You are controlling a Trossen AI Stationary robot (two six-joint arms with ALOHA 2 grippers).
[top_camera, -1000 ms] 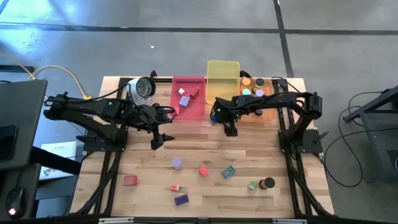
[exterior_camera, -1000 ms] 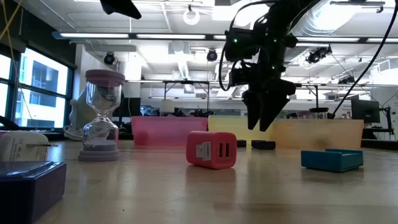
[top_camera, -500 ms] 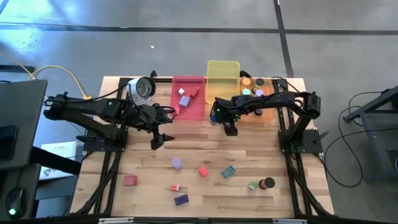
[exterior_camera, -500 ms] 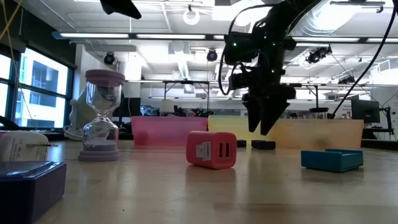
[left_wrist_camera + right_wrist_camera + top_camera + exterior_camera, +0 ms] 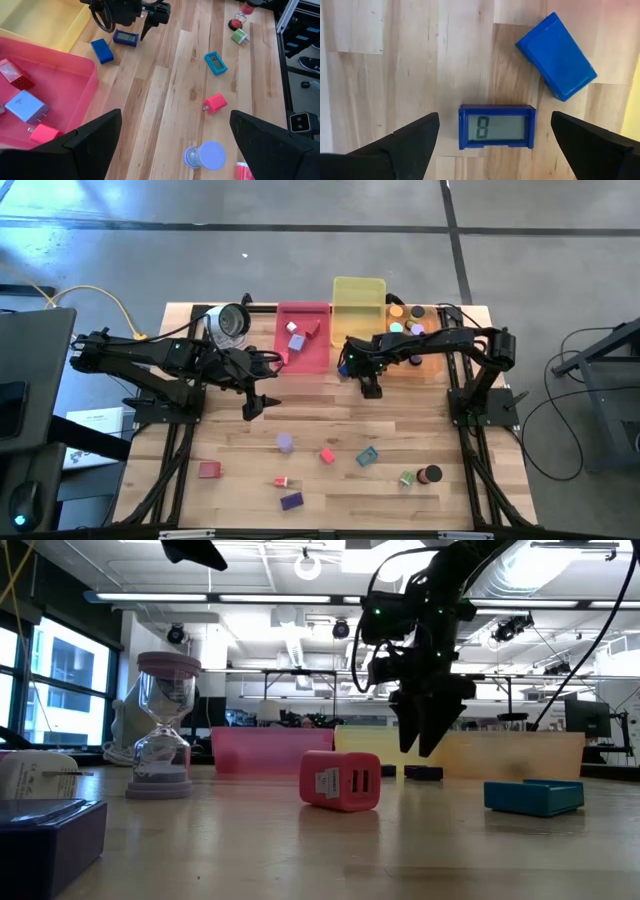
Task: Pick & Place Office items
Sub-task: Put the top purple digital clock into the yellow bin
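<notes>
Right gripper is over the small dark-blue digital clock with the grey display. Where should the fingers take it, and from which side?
Come straight down from above: the dark-blue digital clock lies flat, display up, centred between the open right gripper fingers. Probably close on its two short ends. The plain blue rectangular block lies apart from it, beyond one corner, so it should not interfere.
</notes>
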